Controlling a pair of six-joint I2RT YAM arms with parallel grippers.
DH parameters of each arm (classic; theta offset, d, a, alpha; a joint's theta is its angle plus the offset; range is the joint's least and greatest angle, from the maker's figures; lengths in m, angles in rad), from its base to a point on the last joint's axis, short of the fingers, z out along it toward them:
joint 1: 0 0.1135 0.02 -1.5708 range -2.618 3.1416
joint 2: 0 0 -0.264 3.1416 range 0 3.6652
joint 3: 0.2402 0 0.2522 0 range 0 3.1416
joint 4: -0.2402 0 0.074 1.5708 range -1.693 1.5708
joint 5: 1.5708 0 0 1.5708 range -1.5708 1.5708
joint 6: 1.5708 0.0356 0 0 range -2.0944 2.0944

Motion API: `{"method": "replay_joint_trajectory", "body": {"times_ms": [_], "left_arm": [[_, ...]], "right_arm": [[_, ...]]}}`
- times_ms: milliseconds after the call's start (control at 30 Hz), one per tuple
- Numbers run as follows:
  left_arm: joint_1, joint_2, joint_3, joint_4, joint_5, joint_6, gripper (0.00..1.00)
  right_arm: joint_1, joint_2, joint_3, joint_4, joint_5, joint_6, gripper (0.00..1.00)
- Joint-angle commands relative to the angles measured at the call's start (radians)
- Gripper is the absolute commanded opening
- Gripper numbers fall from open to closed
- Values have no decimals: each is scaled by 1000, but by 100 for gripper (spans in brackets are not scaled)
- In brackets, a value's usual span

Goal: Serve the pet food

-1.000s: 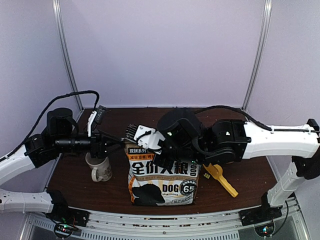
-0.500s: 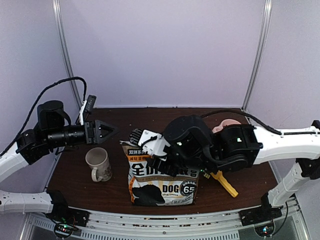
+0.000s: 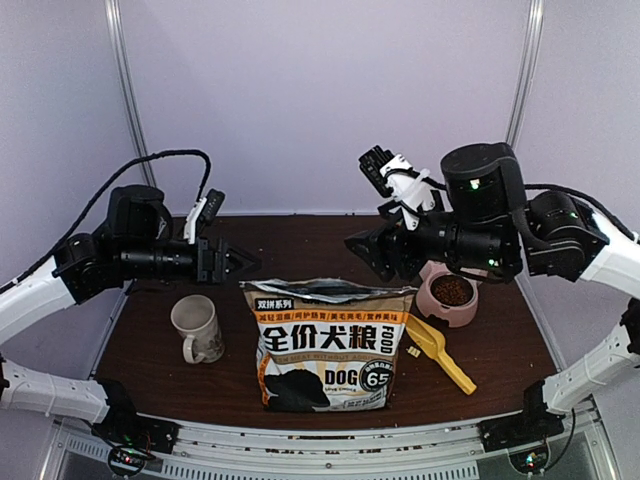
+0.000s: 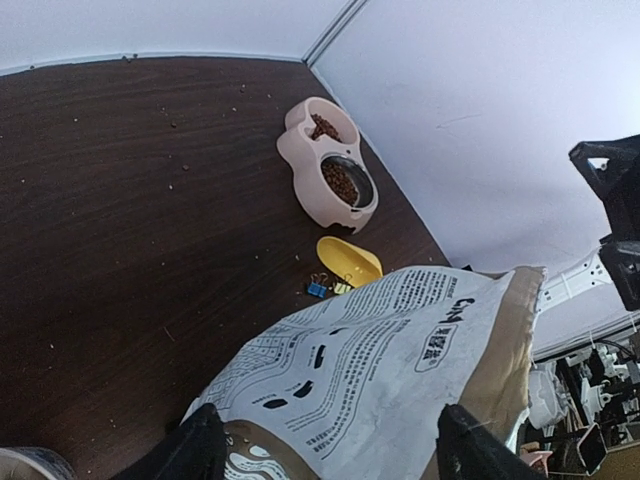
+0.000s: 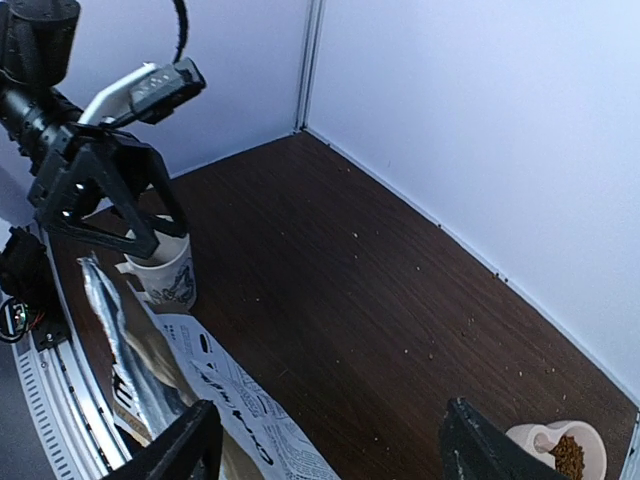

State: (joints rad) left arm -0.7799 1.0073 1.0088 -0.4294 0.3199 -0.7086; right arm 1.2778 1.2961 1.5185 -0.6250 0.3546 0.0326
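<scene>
Both arms clear | left gripper [image 3: 240, 263] and right gripper [image 3: 358, 250] have lifted off the bag [image 3: 325, 350] top, jaws apart, holding nothing | bag stands unaided | pet food [image 3: 452, 291] sits in pink bowl [image 3: 432, 308], right of bag | serving looks done.

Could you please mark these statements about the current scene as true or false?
1. The dog food bag stands upright. True.
2. The pink bowl is empty. False: it holds brown kibble.
3. The yellow scoop lies on the table, right of the bag. True.
4. The right gripper holds the scoop. False: it hangs open and empty in the air.
5. The left gripper grips the bag. False: it is open, apart from the bag.
</scene>
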Motion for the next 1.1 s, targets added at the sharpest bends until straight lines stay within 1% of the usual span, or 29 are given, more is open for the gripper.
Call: {"method": "replay_joint_trajectory", "body": {"times_ms": [0, 133, 267, 433, 700, 867, 967, 1067], "left_arm": [[-7, 14, 40, -7, 13, 36, 75], [-15, 39, 45, -33, 53, 58, 75], [-37, 52, 41, -62, 89, 89, 75], [-62, 33, 20, -91, 98, 136, 75], [-69, 22, -17, -94, 112, 204, 75], [-82, 21, -30, -93, 101, 289, 71], [-93, 18, -49, -65, 121, 324, 69], [-108, 12, -71, -28, 140, 350, 68]], "right_arm": [[-73, 36, 15, -117, -65, 125, 75], [-130, 42, -15, -130, -156, 155, 73], [-134, 17, -70, -118, -247, 144, 72], [-133, -26, -158, -107, -333, 162, 72], [-133, -108, -271, -74, -325, 223, 71], [-133, -126, -325, -44, -323, 252, 71], [-133, -140, -341, -37, -318, 271, 71], [-133, -167, -372, -10, -318, 295, 72]]}}
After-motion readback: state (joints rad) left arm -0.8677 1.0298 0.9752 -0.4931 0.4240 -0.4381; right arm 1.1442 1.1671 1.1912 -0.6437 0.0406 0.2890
